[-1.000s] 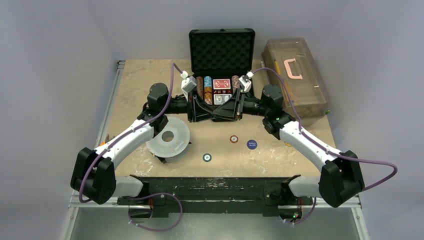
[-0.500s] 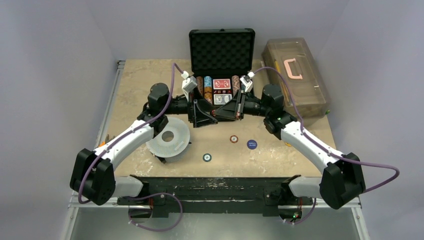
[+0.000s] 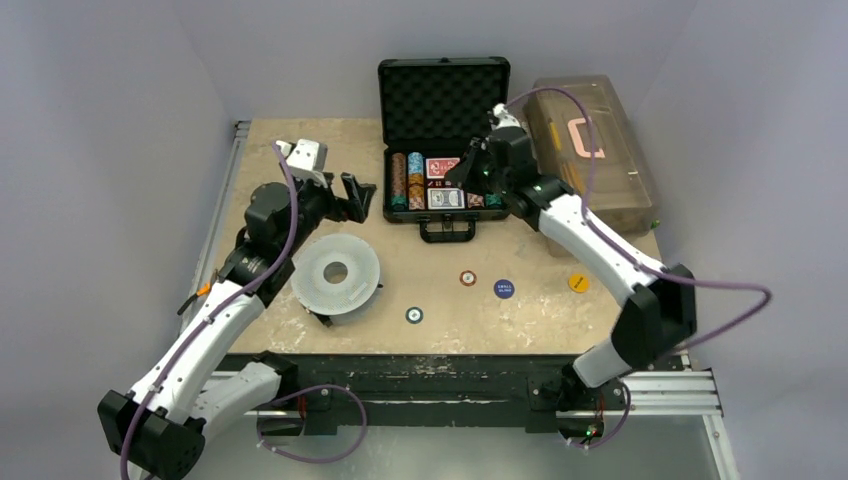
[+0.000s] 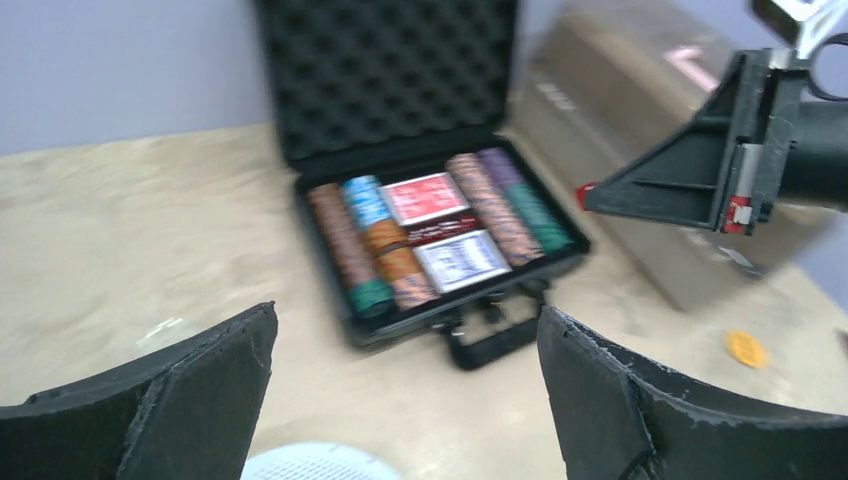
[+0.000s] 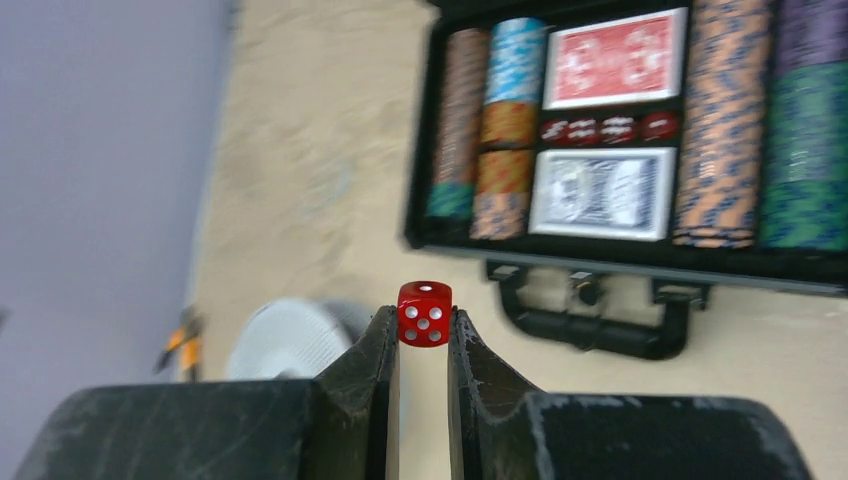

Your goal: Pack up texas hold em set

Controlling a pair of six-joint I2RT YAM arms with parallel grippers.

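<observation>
Chips [image 3: 399, 180] were packed; a red die [image 5: 424, 313] was pinched by right gripper [image 5: 422, 335], left gripper [image 3: 358, 192] spread; buttons [image 3: 467, 277] before the briefcase [image 3: 444, 100] unpacked.

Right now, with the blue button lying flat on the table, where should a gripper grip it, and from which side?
I would pinch the blue button across its rim, coming straight down from above. It is a thin flat disc lying face up, with no raised part, and bare table on both sides; the red-ringed chip lies apart.
</observation>
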